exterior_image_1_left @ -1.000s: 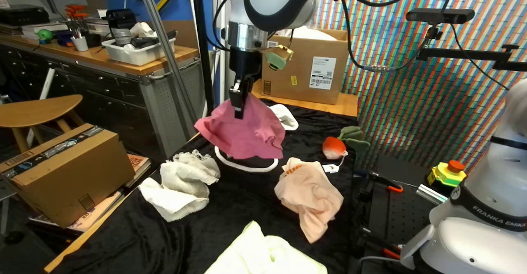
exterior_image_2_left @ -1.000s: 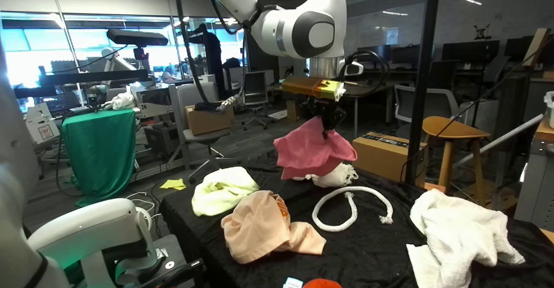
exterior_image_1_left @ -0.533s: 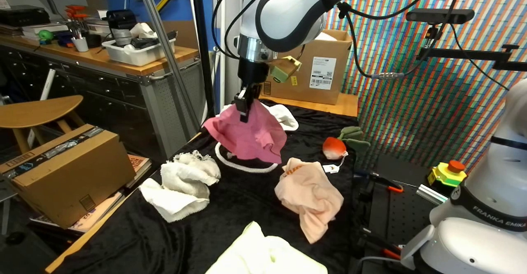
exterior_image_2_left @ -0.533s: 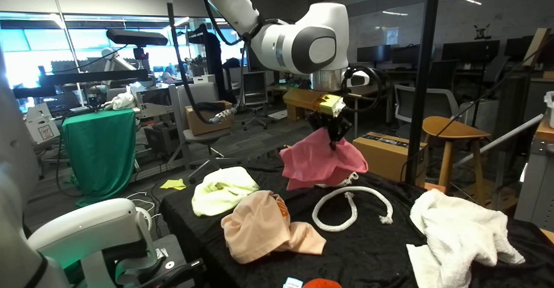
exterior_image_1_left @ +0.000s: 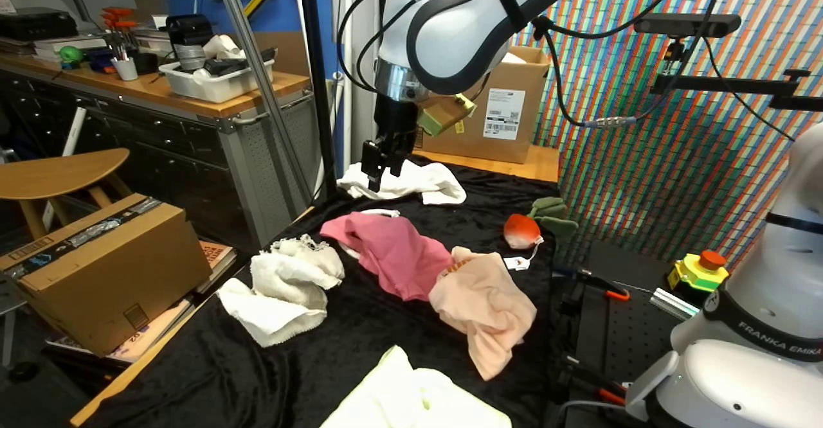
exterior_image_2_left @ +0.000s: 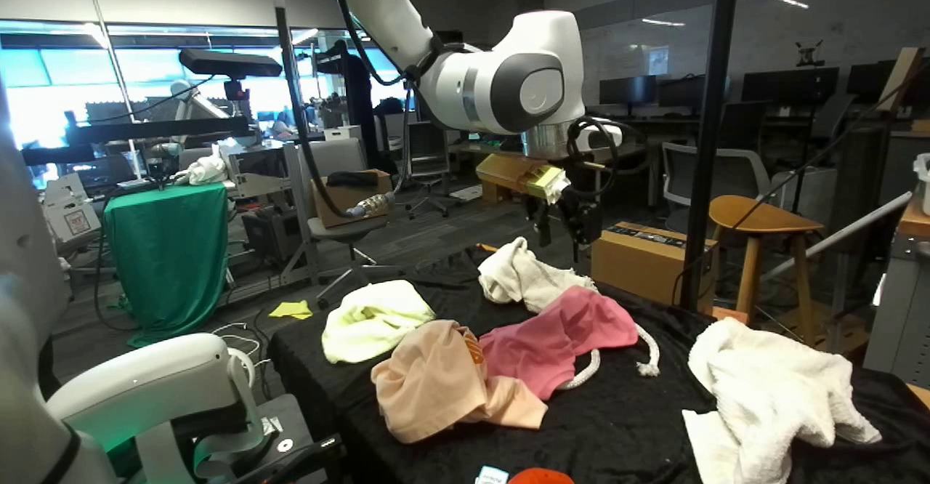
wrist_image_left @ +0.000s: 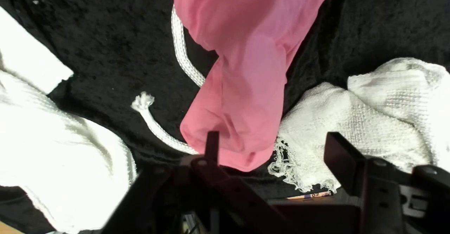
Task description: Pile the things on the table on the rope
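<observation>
A pink cloth (exterior_image_1_left: pixel 398 251) lies crumpled across the white rope (exterior_image_2_left: pixel 649 349), covering much of it. In the wrist view, one knotted end and a curve of rope (wrist_image_left: pixel 184 60) show beside the pink cloth (wrist_image_left: pixel 246 86). Above them hangs my gripper (exterior_image_2_left: pixel 561 243), jaws apart and nothing between them. Its fingers are clear of the pink cloth. Around the rope lie a peach cloth (exterior_image_1_left: pixel 482 306), touching the pink one, a cream fringed cloth (exterior_image_1_left: pixel 283 286), a white towel (exterior_image_2_left: pixel 777 397) and a pale yellow cloth (exterior_image_2_left: pixel 374 317). A red-and-white soft toy (exterior_image_1_left: pixel 521 230) with a tag sits near the edge.
A black velvet cover (exterior_image_1_left: pixel 257 376) spreads over the table. At the far end stands a cardboard box (exterior_image_1_left: pixel 476 119); another cardboard box (exterior_image_1_left: pixel 109 267) is beside the table. A black upright pole (exterior_image_2_left: pixel 708 142) rises by the table. An emergency stop button (exterior_image_1_left: pixel 697 270) sits by the robot base.
The gripper has come down and opened. The pink cloth, formerly hanging from it, has dropped onto the rope and against the peach cloth. The other cloths have stayed put.
</observation>
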`<act>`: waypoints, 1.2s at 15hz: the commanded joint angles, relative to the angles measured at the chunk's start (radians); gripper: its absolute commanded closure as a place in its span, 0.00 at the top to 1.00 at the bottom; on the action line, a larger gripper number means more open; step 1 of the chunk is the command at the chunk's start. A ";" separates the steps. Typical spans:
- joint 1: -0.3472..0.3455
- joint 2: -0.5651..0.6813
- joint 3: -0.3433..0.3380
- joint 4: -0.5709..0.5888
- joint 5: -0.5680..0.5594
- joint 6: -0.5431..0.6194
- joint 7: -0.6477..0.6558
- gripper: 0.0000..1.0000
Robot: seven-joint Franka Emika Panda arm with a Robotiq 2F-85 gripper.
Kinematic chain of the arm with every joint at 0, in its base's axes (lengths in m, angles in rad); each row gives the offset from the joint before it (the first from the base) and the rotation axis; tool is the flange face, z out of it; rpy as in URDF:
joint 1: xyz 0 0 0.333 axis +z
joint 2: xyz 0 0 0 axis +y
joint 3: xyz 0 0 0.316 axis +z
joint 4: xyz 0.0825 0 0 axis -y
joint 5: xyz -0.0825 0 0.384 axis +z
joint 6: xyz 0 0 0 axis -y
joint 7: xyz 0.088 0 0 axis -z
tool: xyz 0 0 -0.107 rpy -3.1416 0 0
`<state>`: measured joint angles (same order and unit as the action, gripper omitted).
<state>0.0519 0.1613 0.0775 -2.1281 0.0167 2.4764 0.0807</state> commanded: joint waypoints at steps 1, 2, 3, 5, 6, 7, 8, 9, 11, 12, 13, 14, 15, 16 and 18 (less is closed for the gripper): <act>0.015 -0.025 -0.025 -0.041 -0.031 0.045 0.112 1.00; 0.008 -0.026 -0.027 -0.043 -0.019 0.045 0.116 1.00; 0.000 -0.024 -0.033 -0.043 -0.010 0.048 0.112 1.00; -0.015 -0.016 -0.051 -0.038 -0.006 0.054 0.092 1.00; -0.028 -0.016 -0.064 -0.031 -0.001 0.039 0.074 1.00; -0.040 -0.009 -0.076 -0.026 0.000 0.040 0.059 1.00; -0.055 -0.004 -0.093 -0.016 -0.006 0.030 0.052 1.00; -0.070 0.006 -0.107 -0.007 -0.005 0.029 0.038 1.00; -0.102 0.026 -0.136 0.018 -0.008 0.017 0.007 1.00; -0.120 0.041 -0.145 0.033 0.004 0.013 -0.024 1.00; -0.135 0.059 -0.155 0.048 0.006 0.013 -0.043 1.00; -0.150 0.081 -0.162 0.062 0.011 0.017 -0.066 1.00; -0.165 0.088 -0.164 0.058 0.023 0.017 -0.095 1.00; -0.181 0.112 -0.166 0.077 0.035 0.012 -0.123 1.00; -0.214 0.164 -0.160 0.115 0.065 0.000 -0.190 1.00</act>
<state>-0.1282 0.2509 -0.0889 -2.0906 0.0344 2.5006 -0.0198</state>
